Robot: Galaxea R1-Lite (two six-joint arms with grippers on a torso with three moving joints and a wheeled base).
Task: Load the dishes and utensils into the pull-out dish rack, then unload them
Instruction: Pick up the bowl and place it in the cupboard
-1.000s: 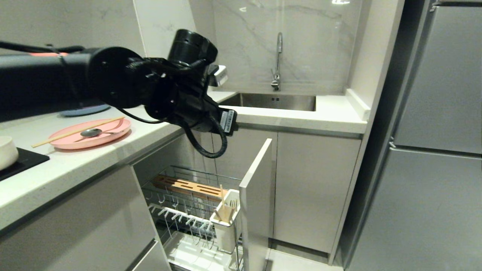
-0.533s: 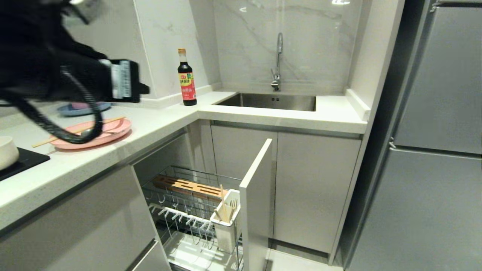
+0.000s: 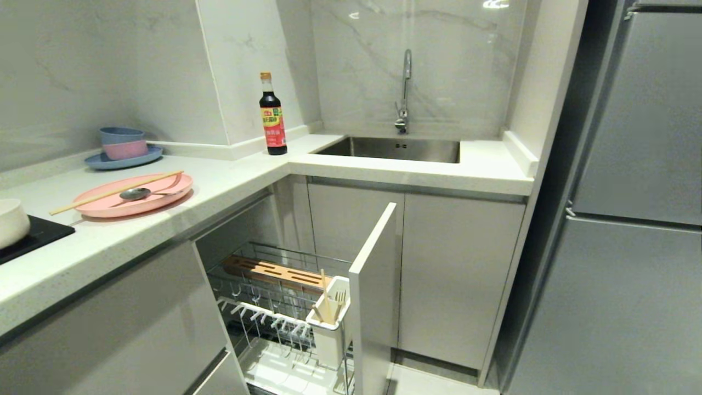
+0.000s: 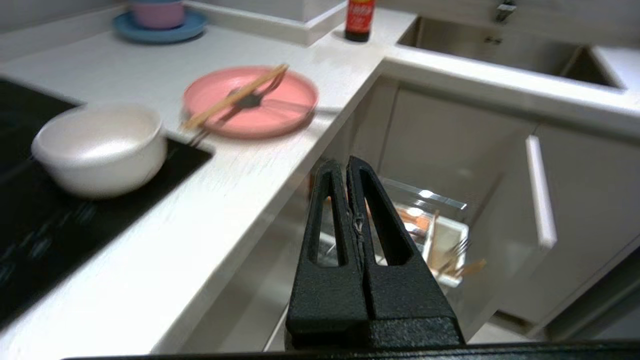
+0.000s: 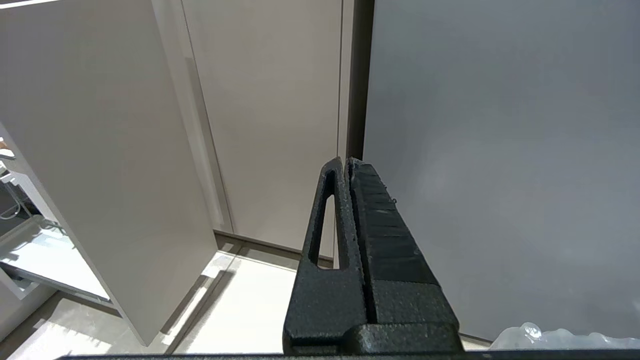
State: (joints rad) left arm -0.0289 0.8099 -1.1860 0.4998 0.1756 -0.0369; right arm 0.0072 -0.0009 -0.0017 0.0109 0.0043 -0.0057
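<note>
A salmon-pink plate (image 3: pixel 159 200) lies on the left counter, with pale chopsticks (image 3: pixel 115 191) and a dark spoon (image 3: pixel 134 193) across it. The cream-white bowl (image 3: pixel 11 222) sits on the black cooktop at the far left. Below the counter the pull-out dish rack (image 3: pixel 258 296) stands pulled out, with its wooden strip (image 3: pixel 274 272) and white utensil cup (image 3: pixel 329 329). My left gripper (image 4: pixel 347 162) is shut and empty. It hangs beside the counter edge short of the rack (image 4: pixel 425 200), apart from the bowl (image 4: pixel 100 147) and plate (image 4: pixel 280 107). My right gripper (image 5: pixel 346 161) is shut and empty, low beside the cabinets.
A soy sauce bottle (image 3: pixel 272 115) stands near the sink (image 3: pixel 397 148) and faucet (image 3: pixel 405 90). A blue plate with stacked cups (image 3: pixel 123 151) sits at the back left. The rack's front panel (image 3: pixel 375 296) juts out, and a grey fridge (image 3: pixel 630 219) fills the right. The cup holds wooden utensils and a fork.
My left arm has swung to the left and out of the head view, uncovering the bottle and the blue dishes. Plate, chopsticks, spoon, bowl and rack have not moved.
</note>
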